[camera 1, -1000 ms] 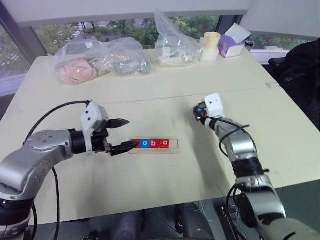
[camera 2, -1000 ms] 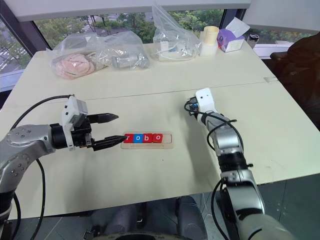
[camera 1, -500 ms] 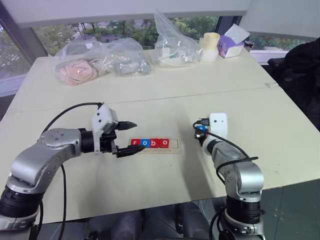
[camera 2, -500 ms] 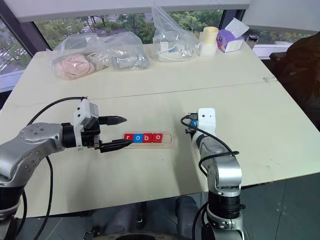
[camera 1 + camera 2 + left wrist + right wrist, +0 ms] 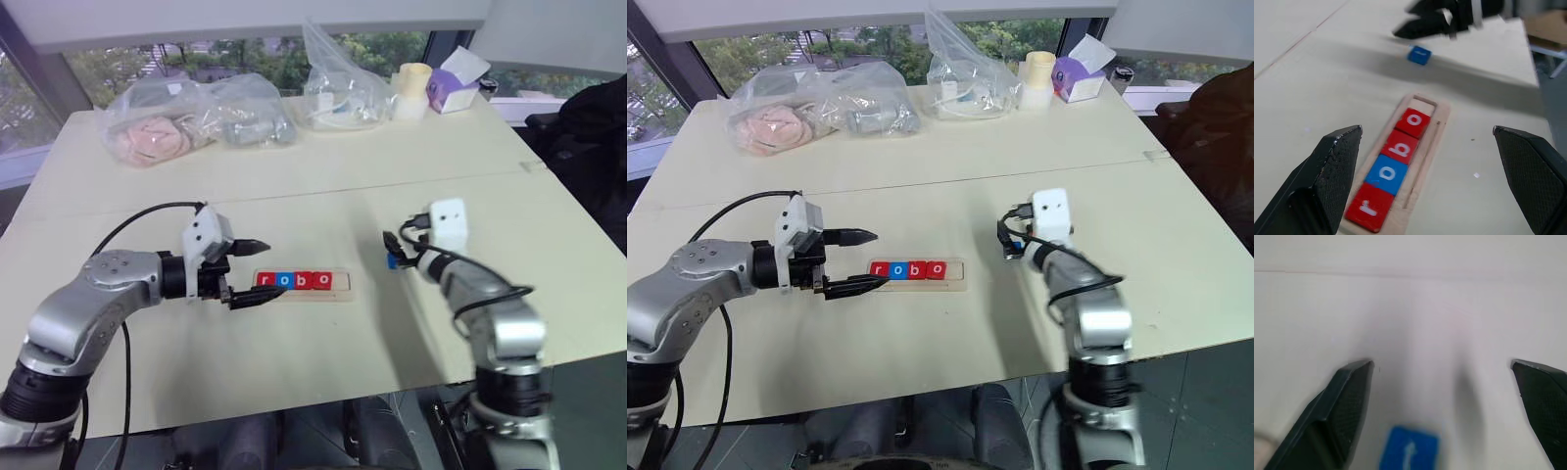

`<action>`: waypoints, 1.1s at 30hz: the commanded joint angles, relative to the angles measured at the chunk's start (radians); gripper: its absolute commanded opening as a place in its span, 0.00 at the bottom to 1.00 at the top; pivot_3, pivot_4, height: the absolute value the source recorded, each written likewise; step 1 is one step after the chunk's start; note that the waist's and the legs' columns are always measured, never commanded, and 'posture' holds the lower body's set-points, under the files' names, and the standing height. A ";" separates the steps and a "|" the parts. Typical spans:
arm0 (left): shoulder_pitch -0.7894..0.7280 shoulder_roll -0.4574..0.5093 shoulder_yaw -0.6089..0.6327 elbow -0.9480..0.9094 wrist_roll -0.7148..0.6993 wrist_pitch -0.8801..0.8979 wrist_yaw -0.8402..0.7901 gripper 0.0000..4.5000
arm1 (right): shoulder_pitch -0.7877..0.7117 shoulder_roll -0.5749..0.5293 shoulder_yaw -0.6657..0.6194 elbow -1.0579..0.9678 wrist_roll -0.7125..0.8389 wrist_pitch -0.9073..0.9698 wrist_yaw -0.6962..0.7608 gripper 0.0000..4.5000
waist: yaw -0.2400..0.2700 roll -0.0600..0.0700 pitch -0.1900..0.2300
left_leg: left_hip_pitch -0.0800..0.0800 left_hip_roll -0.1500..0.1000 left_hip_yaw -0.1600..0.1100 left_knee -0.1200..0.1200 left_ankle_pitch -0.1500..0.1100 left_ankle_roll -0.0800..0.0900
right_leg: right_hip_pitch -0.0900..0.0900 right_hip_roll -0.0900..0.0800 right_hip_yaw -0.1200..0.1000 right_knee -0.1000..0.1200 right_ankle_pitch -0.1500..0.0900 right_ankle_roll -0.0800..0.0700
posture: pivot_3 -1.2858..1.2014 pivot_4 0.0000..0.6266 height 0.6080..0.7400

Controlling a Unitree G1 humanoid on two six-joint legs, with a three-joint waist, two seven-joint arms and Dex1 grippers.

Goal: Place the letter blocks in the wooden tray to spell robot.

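Now spread wide, right gripper (image 5: 1011, 238) lifting off blue tile (image 5: 1419, 54), probably t; regrasping squarely for wooden tray (image 5: 1441, 117)'s empty end.

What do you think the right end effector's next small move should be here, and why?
Probably lower the open right end effector around the blue block and close. That block lies loose on the table, outside the wooden tray, which holds r, o, b, o with its last slot bare.
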 commanded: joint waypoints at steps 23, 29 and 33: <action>0.334 0.173 0.192 -0.250 -0.011 0.019 0.037 1.00 | -0.386 -0.223 0.265 1.188 -0.160 -1.101 0.857 0.80 | -0.002 -0.001 0.003 | 0.003 0.001 0.002 0.002 -0.001 0.001 | 0.002 0.002 0.001 0.002 0.001 -0.004 | 0.52 0.24 1.00; 0.338 0.182 0.178 -0.220 0.023 -0.007 0.023 1.00 | -0.383 -0.208 0.237 1.168 -0.136 -1.035 0.839 0.26 | -0.002 -0.002 0.002 | 0.005 0.001 0.002 0.003 -0.001 0.001 | 0.003 0.002 0.001 0.003 0.001 -0.005 | 0.52 0.24 1.00; 0.342 0.190 0.137 -0.183 0.090 -0.061 0.002 1.00 | -0.348 -0.190 0.225 0.983 -0.081 -0.891 0.846 0.26 | -0.003 -0.001 0.003 | 0.005 0.001 0.002 0.002 -0.001 0.001 | 0.003 0.002 0.001 0.003 0.001 -0.005 | 0.52 0.24 1.00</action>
